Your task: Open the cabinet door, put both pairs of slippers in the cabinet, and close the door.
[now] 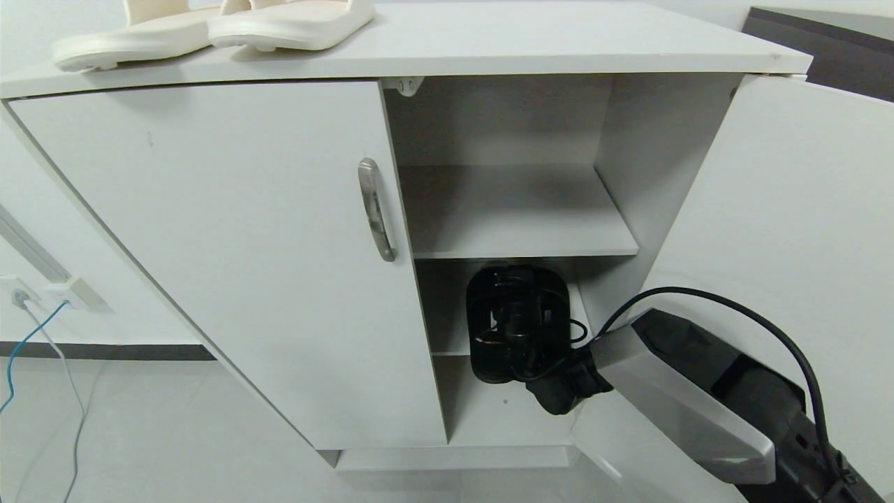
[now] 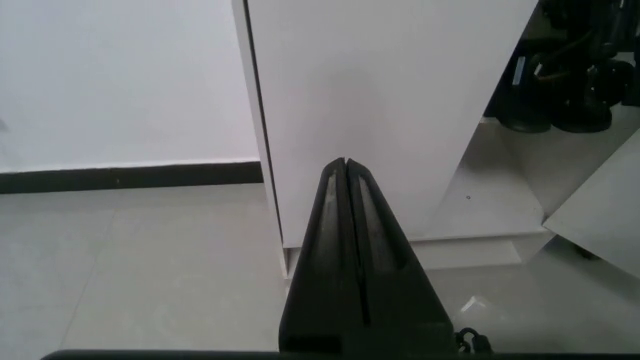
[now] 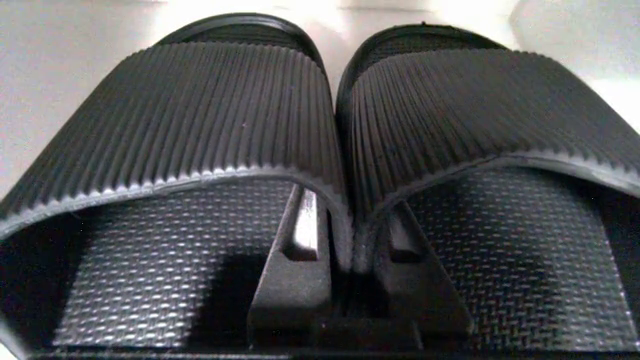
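Note:
A pair of black slippers (image 1: 513,321) is held partly in the lower compartment of the white cabinet (image 1: 559,42), under the middle shelf (image 1: 517,209). My right gripper (image 3: 345,260) is shut on the black slippers (image 3: 240,130), pinching their inner strap edges together. The right door (image 1: 789,244) is swung open, while the left door (image 1: 209,244) with its metal handle (image 1: 376,209) is closed. A cream pair of slippers (image 1: 209,28) lies on the cabinet top at the left. My left gripper (image 2: 345,165) is shut and empty, low over the floor before the closed door (image 2: 380,100).
A wall socket (image 1: 21,293) with a blue cable (image 1: 28,342) sits on the wall left of the cabinet. Dark furniture (image 1: 817,35) stands behind the cabinet at the right. Pale tiled floor (image 1: 140,433) spreads in front.

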`<state>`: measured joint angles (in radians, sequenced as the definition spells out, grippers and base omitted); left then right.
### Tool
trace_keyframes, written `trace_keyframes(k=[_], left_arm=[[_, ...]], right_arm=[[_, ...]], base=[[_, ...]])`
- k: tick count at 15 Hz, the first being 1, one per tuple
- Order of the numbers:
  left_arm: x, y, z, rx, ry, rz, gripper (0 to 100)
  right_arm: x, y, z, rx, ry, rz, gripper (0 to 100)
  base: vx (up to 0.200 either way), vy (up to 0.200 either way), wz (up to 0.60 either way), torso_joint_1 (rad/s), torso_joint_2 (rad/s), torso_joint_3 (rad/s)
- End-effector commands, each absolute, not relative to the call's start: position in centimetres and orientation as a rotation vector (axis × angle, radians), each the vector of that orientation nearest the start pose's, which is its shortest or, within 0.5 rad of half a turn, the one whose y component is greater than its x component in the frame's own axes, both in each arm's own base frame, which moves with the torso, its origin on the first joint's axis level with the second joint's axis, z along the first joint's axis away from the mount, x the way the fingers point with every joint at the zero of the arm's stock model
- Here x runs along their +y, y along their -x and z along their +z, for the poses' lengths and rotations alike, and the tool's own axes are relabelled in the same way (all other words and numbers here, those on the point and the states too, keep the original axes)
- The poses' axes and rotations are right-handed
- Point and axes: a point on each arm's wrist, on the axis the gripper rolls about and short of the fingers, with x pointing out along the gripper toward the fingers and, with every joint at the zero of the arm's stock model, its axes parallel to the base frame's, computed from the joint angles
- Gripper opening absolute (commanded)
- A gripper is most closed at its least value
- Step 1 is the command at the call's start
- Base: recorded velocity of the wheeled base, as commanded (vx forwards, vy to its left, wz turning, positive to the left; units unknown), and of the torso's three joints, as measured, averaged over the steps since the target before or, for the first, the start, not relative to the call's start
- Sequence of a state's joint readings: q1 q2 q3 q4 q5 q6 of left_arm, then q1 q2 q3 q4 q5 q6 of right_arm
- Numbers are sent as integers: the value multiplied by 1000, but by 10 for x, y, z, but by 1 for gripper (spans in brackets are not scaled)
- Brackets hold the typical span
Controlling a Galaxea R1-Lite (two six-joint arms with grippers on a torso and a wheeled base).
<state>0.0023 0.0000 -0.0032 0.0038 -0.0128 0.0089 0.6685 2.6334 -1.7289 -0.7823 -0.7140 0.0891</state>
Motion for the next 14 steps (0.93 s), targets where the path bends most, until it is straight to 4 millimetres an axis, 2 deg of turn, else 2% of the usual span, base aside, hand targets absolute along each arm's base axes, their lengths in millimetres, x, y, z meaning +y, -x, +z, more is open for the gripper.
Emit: trace_keyframes(k=[1,5,14], left_arm=[[0,23,76,1,-8,-9,0],[0,23,76,0,-8,-9,0],[0,23,76,0,-6,-8,0]], right_arm=[[313,-438,42,83,-19,-70,0],[309,-445,52,67,-35,-51,0],[307,-451,51,89,-23,-22,0]], base=[[0,0,0,0,0,0],[0,0,0,0,0,0],[0,0,0,0,0,0]])
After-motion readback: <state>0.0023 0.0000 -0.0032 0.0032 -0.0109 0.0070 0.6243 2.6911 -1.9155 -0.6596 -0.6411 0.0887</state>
